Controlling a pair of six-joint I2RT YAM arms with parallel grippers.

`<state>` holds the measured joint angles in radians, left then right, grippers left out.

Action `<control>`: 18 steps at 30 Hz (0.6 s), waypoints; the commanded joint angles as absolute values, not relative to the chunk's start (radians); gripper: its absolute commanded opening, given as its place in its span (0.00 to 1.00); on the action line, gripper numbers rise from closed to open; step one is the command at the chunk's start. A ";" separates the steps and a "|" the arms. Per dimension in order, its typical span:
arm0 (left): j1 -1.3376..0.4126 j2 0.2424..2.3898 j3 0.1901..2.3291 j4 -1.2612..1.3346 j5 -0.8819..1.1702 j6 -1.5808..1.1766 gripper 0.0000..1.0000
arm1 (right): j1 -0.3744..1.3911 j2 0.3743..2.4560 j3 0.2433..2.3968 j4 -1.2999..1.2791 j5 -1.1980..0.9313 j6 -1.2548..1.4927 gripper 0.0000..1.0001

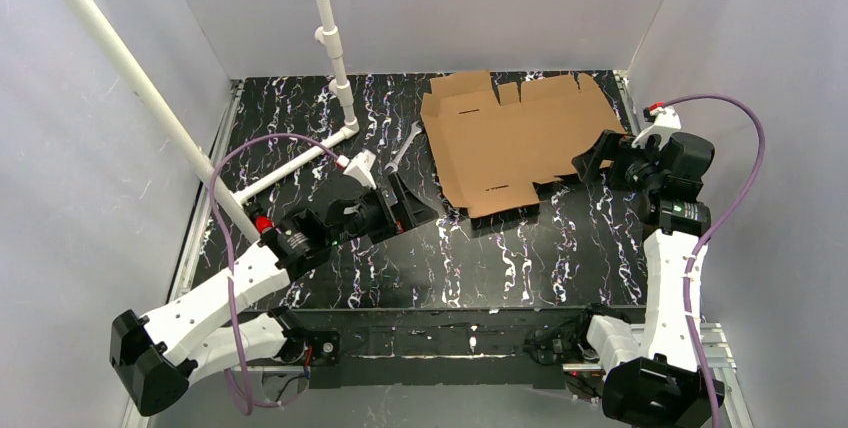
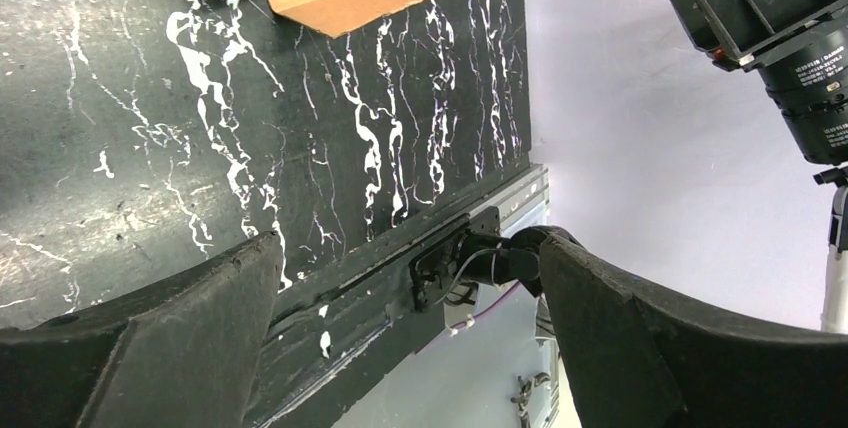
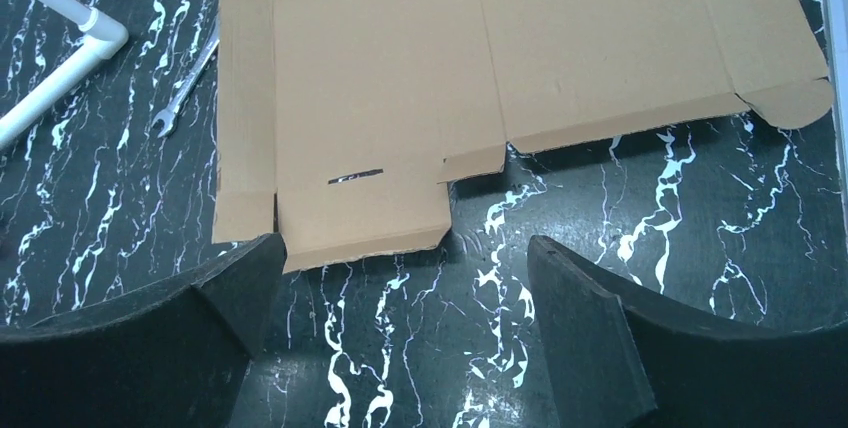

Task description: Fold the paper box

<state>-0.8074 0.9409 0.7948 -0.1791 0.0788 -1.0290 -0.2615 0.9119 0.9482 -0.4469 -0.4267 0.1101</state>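
The left arm [image 1: 215, 298] is bent sharply at the elbow, its gripper held well above the table, and the left gripper [image 1: 408, 200] sits near the paper box's [image 1: 510, 138] near left corner with its jaws spread wide, holding nothing. The right arm [image 1: 670, 268] stands bent at the elbow. The right gripper [image 1: 597, 156] is just beside the box's near right edge, jaws wide and empty.

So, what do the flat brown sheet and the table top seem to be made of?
The paper box looks like plain brown cardboard, matte, with cut slots and crease lines. The table top looks like black marble-patterned laminate or stone, slightly glossy, with white veins; which of the two, I cannot tell.
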 commanded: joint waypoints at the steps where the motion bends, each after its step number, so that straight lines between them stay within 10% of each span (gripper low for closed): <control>1: -0.808 0.954 0.834 -0.122 0.116 -1.006 0.99 | -0.265 0.900 0.985 -0.428 -0.476 0.102 1.00; 18: -0.926 1.243 1.111 -0.435 -0.244 -0.883 0.99 | -0.265 0.930 0.955 -0.576 -0.956 -0.340 1.00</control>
<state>-0.8959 1.1595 0.9722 -0.2394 -0.0372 -0.9298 -0.2619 0.9230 0.9482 -0.5217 -0.7956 -0.1631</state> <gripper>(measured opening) 0.992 1.000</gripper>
